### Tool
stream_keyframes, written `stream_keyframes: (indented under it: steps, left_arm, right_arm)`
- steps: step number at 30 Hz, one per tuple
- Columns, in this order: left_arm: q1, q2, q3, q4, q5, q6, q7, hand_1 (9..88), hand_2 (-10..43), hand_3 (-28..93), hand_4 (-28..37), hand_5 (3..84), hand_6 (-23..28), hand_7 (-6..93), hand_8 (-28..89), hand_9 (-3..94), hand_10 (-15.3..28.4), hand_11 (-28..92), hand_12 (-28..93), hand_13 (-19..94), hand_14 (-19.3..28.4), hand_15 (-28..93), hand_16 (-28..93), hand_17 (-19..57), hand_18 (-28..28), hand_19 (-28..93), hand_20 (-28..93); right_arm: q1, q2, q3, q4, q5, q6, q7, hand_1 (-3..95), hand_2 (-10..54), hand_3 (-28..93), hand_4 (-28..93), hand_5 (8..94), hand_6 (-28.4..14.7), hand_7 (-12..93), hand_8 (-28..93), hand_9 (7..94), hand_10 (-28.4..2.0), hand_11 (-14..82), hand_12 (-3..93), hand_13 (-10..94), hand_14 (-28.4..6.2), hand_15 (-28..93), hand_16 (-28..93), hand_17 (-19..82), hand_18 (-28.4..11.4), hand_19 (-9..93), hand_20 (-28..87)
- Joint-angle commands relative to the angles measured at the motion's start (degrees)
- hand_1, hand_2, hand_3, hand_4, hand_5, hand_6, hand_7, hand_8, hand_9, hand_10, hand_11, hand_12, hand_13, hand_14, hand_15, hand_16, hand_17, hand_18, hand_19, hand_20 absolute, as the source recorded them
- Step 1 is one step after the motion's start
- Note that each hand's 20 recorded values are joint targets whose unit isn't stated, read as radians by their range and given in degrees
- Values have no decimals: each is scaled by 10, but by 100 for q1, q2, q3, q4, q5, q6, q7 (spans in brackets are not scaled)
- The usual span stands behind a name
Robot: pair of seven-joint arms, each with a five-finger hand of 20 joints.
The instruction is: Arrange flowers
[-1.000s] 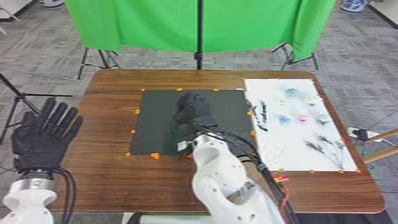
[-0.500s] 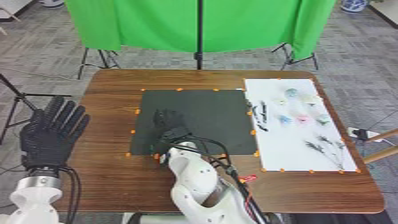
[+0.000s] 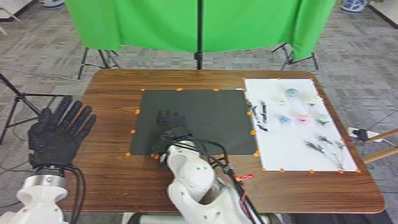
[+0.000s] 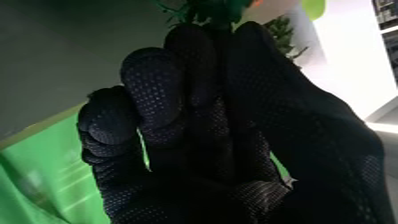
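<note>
In the head view, at left of the frame, left hand (image 3: 53, 142) with fingers straight and spread, partly over the brown table (image 3: 107, 185). Left of centre, right hand (image 3: 174, 129) above the dark mat (image 3: 229, 112), with the forearm rising from the bottom edge. At right of the frame, a white sheet (image 3: 277, 162), bearing small loose flowers (image 3: 303, 119) in pink, blue and pale shades in its upper half, thin sprigs (image 3: 322, 148) in its lower half, and dark stems (image 3: 259, 117) along its left side. Across the top, green cloth (image 3: 142, 30). In the right wrist view, thumb and fingertips drawn together, pinching dark green foliage (image 4: 218, 11) at its base. Just beyond the thumb, a duller leafy sprig (image 4: 281, 36); near the foliage, a bit of orange, too blurred to name.
</note>
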Motion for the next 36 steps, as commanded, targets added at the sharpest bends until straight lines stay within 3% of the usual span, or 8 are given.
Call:
stream_keyframes:
  steps: [1, 13, 18, 20, 21, 24, 27, 36]
  left_arm:
    - [70, 61, 90, 54, -43, 21, 149, 297, 180, 719, -277, 441, 63, 89, -79, 389, 133, 141, 117, 304, 143, 323, -30, -23, 133, 249, 148]
    - [73, 62, 92, 42, -51, -47, 200, 293, 168, 723, -268, 443, 65, 97, -79, 390, 133, 145, 120, 303, 139, 315, -26, -19, 132, 241, 148]
    - [138, -38, 21, 20, -38, -94, 207, 293, 168, 723, -269, 445, 66, 100, -80, 390, 132, 146, 121, 303, 139, 315, -26, -19, 132, 239, 149]
    - [181, -163, -61, 13, -52, -155, 203, 292, 167, 723, -270, 445, 66, 101, -80, 390, 132, 147, 122, 303, 139, 315, -26, -19, 133, 239, 149]
    - [157, -196, -88, 43, -38, -215, 181, 292, 167, 722, -270, 445, 67, 102, -80, 390, 132, 146, 122, 303, 139, 314, -26, -19, 132, 239, 149]
    - [293, -298, -250, -1, 13, -248, 91, 292, 167, 723, -270, 445, 67, 101, -81, 389, 132, 145, 121, 301, 140, 315, -25, -19, 132, 238, 149]
    - [382, -373, -355, -51, 52, -294, 63, 294, 173, 743, -233, 442, 65, 101, -82, 385, 131, 140, 122, 300, 140, 310, -26, -19, 132, 237, 149]
    - [394, -383, -419, -97, 102, -364, 97, 297, 170, 731, -225, 437, 63, 99, -80, 381, 131, 136, 124, 297, 140, 305, -22, -20, 132, 233, 149]
  right_arm:
    - [51, -6, -57, -10, -36, -72, 225, 585, -95, 721, -278, 750, -14, 425, 171, 837, -114, 225, 522, 731, -115, 558, 468, 409, -270, 923, 347]
    - [50, 61, -176, -80, 66, 135, 287, 520, -95, 733, -283, 713, -45, 284, 114, 796, -135, 286, 490, 714, -147, 641, 361, 407, -273, 932, 342]
    - [253, 248, -221, -286, 430, 306, 616, 488, -95, 756, -283, 712, -45, 245, 29, 782, -144, 329, 449, 709, -150, 651, 353, 403, -274, 932, 347]
    - [367, 345, -124, -469, 840, 433, 860, 471, -95, 768, -283, 695, -52, 224, -84, 769, -154, 350, 428, 702, -153, 656, 355, 401, -278, 932, 349]
    - [434, 466, -67, -605, 1053, 537, 989, 459, -95, 779, -283, 684, -58, 210, -91, 757, -162, 366, 411, 697, -157, 661, 355, 397, -280, 932, 352]
    - [399, 789, 319, -1029, 1434, 672, 1125, 429, -95, 810, -283, 637, -76, 181, -92, 700, -193, 424, 326, 669, -176, 691, 357, 384, -283, 932, 364]
    - [262, 1219, 824, -1458, 1730, 688, 1141, 420, -95, 813, -283, 624, -83, 169, -93, 682, -202, 408, 298, 648, -186, 704, 356, 375, -284, 932, 363]
    - [-867, 2845, 2650, -2644, 1482, 788, 2086, 419, -95, 795, -283, 601, -99, 149, -86, 633, -223, 290, 226, 585, -202, 695, 322, 335, -284, 912, 354]
